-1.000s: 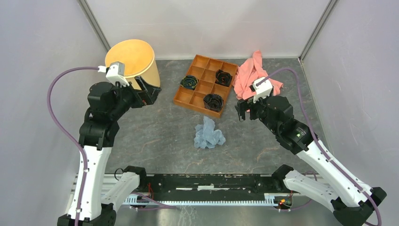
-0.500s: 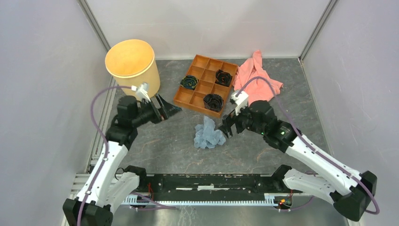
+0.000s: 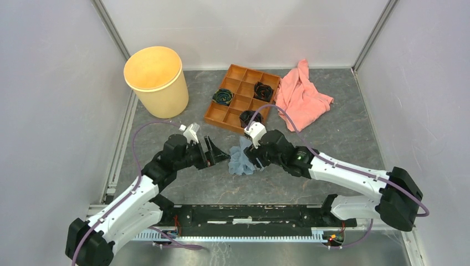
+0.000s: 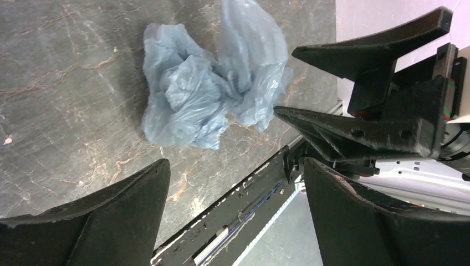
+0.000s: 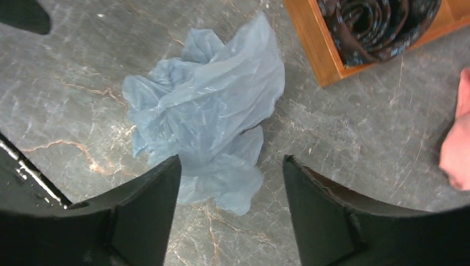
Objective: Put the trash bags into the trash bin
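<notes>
The trash bag [image 3: 239, 159] is a crumpled pale blue wad lying on the grey table in the middle. It also shows in the left wrist view [image 4: 205, 88] and in the right wrist view [image 5: 208, 122]. My left gripper [image 3: 221, 156] is open and empty, low, just left of the bag [image 4: 235, 166]. My right gripper [image 3: 250, 160] is closing and empty, just above the bag's right side [image 5: 231, 160], its fingers [image 4: 360, 127] facing my left gripper. The tan-yellow trash bin [image 3: 163, 97] stands upright at the back left, far from both grippers.
An orange compartment tray [image 3: 235, 72] with dark rolled items sits behind the bag, close to my right gripper. A pink cloth [image 3: 302, 94] lies at the back right. The black base rail [image 3: 244, 213] runs along the near edge. Walls close in on both sides.
Both arms have swung inward and down to the bag. The left gripper came from beside the bin, the right gripper from near the pink cloth. The bag has not moved.
</notes>
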`<state>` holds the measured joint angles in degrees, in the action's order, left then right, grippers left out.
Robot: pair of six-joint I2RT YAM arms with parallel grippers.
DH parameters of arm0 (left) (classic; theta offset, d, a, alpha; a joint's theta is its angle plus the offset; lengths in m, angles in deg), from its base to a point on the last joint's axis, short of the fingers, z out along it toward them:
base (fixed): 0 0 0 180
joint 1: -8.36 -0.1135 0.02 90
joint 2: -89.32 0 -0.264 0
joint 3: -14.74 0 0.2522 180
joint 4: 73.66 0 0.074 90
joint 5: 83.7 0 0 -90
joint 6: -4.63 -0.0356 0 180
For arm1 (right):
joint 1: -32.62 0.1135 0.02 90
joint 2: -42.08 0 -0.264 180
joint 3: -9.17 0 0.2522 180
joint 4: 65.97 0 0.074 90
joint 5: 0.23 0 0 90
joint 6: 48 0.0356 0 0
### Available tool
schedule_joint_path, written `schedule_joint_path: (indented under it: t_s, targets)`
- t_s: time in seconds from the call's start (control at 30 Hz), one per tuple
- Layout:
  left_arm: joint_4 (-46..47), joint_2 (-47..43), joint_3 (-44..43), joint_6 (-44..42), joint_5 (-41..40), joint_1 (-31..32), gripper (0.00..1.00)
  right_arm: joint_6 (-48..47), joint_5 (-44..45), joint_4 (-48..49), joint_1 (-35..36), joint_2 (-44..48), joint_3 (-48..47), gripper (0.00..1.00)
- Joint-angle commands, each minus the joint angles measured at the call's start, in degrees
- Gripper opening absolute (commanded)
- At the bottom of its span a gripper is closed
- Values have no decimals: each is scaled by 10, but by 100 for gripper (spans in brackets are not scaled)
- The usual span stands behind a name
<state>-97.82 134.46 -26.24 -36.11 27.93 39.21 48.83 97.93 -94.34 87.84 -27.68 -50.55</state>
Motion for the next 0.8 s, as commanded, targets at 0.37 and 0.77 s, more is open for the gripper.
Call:
schedule_joint_path:
  t_s: [0.37,0.77]
  targets:
    - [239,142,48,94,95,22,88,63,-195,172,-130,65,117,0]
    - [294,278,31,112,-30,147,72,102,-184,149,-134,101,109,0]
